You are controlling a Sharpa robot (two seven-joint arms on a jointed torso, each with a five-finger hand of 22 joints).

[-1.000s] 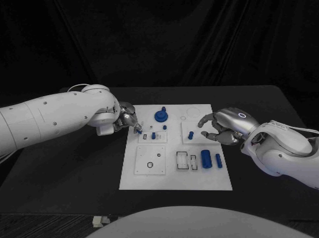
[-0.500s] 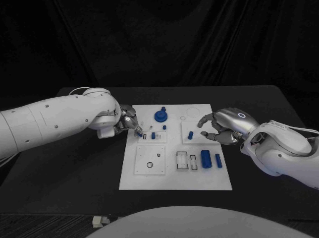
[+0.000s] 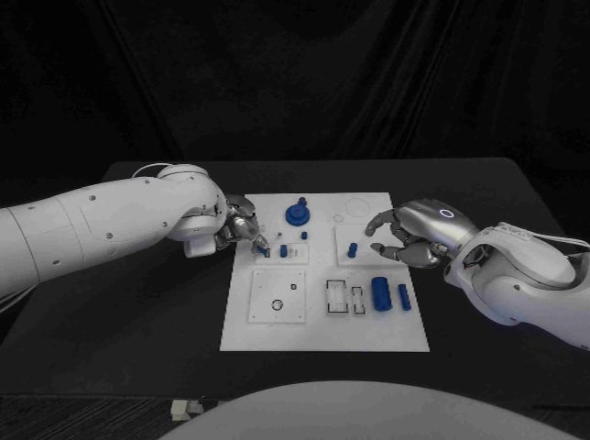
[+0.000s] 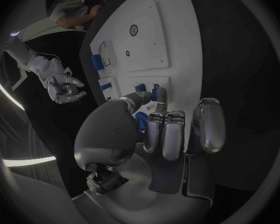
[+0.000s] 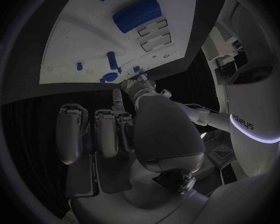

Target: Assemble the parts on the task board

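So my left hand [image 3: 235,225] was parked at the left edge of the task board [image 3: 324,335], up toward the far end, with my thumb and a finger pinched together on a small blue part [image 4: 154,93] right over the board's surface. My other fingers [image 4: 166,132] were lined up side by side, curled down a bit. My right hand [image 3: 411,236] was hovering over the board's right side, fingers curled loosely but apart, holding nothing. On the board itself there was a blue knob-shaped part [image 3: 297,214] standing near the far edge, a short blue peg [image 3: 352,248] near my right hand, and two blue cylinders [image 3: 381,293] lying side by side closer to me.
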